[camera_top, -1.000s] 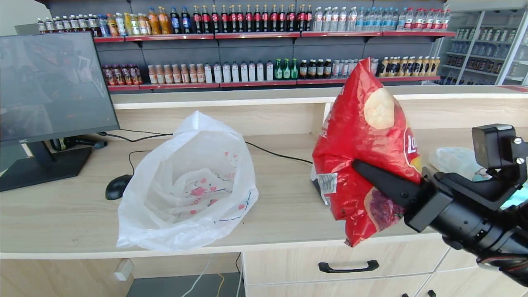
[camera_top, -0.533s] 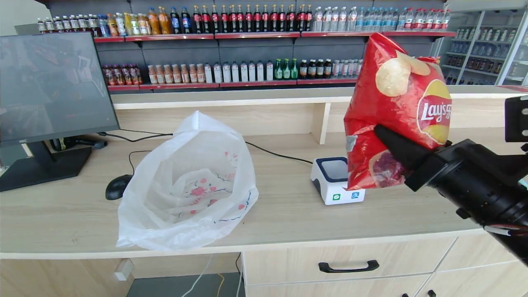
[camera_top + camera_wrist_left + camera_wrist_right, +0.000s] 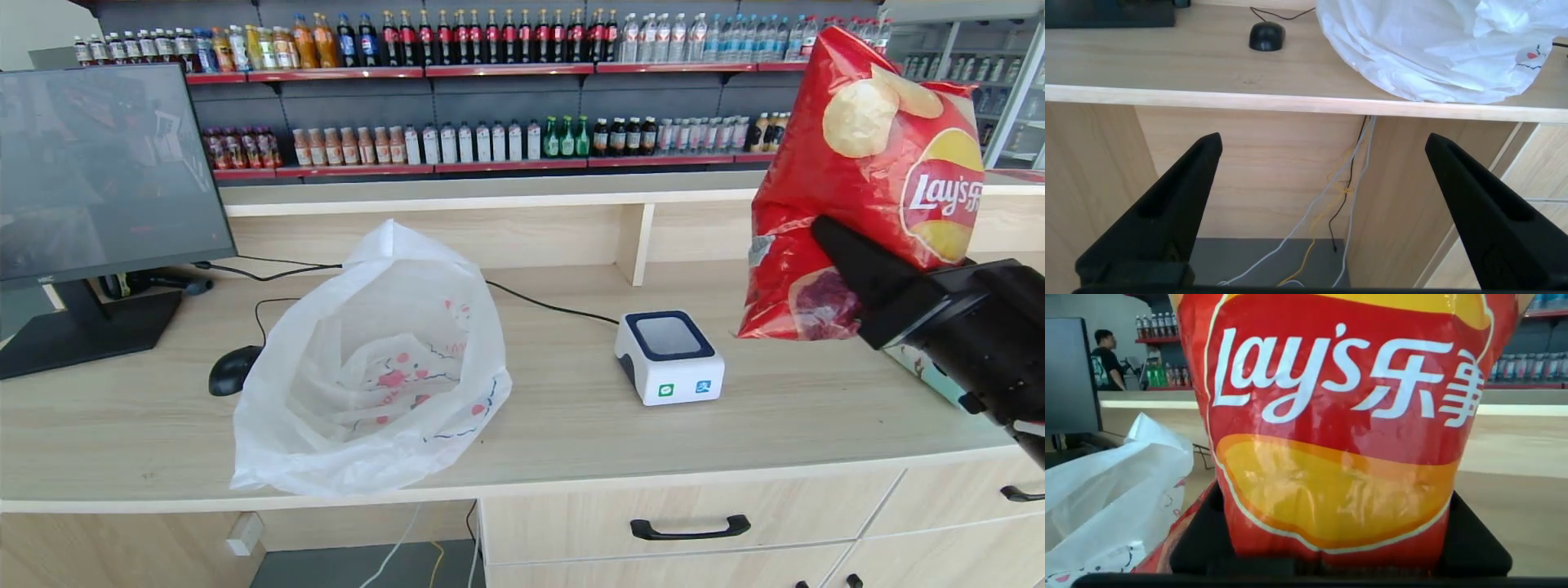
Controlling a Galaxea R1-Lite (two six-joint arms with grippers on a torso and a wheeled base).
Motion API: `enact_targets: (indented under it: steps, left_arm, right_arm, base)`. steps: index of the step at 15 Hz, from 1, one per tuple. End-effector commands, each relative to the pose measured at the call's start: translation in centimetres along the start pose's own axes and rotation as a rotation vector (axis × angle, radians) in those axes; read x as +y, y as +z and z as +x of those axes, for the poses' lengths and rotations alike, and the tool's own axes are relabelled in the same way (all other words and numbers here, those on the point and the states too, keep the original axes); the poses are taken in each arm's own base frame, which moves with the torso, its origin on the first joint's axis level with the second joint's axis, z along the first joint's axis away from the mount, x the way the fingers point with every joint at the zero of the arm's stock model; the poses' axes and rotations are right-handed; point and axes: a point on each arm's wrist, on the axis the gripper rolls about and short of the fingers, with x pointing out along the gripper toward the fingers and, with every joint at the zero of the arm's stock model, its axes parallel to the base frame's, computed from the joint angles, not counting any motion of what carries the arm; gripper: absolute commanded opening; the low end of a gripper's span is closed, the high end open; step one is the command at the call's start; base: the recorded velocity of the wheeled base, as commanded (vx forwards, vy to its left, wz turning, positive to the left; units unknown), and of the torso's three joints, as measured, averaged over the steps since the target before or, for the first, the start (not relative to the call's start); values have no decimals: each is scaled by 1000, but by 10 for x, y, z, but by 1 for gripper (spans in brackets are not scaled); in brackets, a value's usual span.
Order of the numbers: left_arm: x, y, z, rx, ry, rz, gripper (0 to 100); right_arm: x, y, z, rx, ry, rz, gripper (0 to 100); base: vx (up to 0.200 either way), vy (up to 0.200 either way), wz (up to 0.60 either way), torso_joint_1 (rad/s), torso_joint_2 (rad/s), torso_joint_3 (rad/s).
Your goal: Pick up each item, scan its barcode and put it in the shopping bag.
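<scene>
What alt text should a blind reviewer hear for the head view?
The right end effector holds a red potato chip bag aloft, right of a white barcode scanner on a checkout counter. An open white shopping bag stands left of the scanner, a monitor and mouse farther left.

Right gripper (image 3: pixel 833 245): matte black. One long tapered finger (image 3: pixel 853 265) widens into a blocky black mount, then a rounded black wrist housing (image 3: pixel 992 359) (small round stud at its 7 o'clock, thin white-and-red band at 5 o'clock).

Left gripper (image 3: pixel 1323 139): two matte black wedge fingers (image 3: pixel 1167 220), flat-faced, narrowing to blunt tips.
</scene>
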Motion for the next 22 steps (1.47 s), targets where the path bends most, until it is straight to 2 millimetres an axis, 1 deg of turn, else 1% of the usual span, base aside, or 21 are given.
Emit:
enact_targets:
  steps: [1,2,3,5,6,8,10,13,16,18,20,22]
  left_arm:
    - [0,0,0,0,0,-2,100]
    - [0,0,0,0,0,-2,100]
    - [0,0,0,0,0,0,100]
    - [0,0,0,0,0,0,100]
    - [0,0,0,0,0,-3,100]
    - [0,0,0,0,0,-3,100]
    - [0,0,0,1,0,-3,100]
    - [0,0,0,0,0,-3,100]
    - [0,0,0,0,0,-3,100]
    - [0,0,0,0,3,-6,100]
    - [0,0,0,0,2,-3,100]
    - [0,0,0,0,0,-3,100]
  right_arm:
    - [-10,-8,-7,31,-39,-21,0]
    - [-12,-9,-8,38,-51,-23,0]
    - [-20,-12,-9,53,-85,-38,0]
    - [-21,-13,-10,59,-87,-48,0]
    - [-21,-17,-15,83,-51,-63,0]
    - [-22,-25,-19,111,-53,-84,0]
    - [-22,-26,-17,108,-53,-92,0]
    - [-30,-33,-15,133,-88,-115,0]
    - [-34,-37,-20,155,-106,-131,0]
    - [-42,-42,-18,180,-142,-150,0]
    - [-47,-44,-16,178,-156,-181,0]
    - [-48,-47,-18,192,-160,-190,0]
  base:
    - [0,0,0,0,0,0]
    - [0,0,0,0,0,0]
    - [0,0,0,0,0,0]
    - [0,0,0,0,0,0]
    - [0,0,0,0,0,0]
    - [0,200,0,2,5,2]
    - [0,200,0,-2,2,5]
    - [0,200,0,9,2,4]
    - [0,0,0,0,0,0]
    - [0,0,0,0,0,0]
    - [0,0,0,0,0,0]
    - [0,0,0,0,0,0]
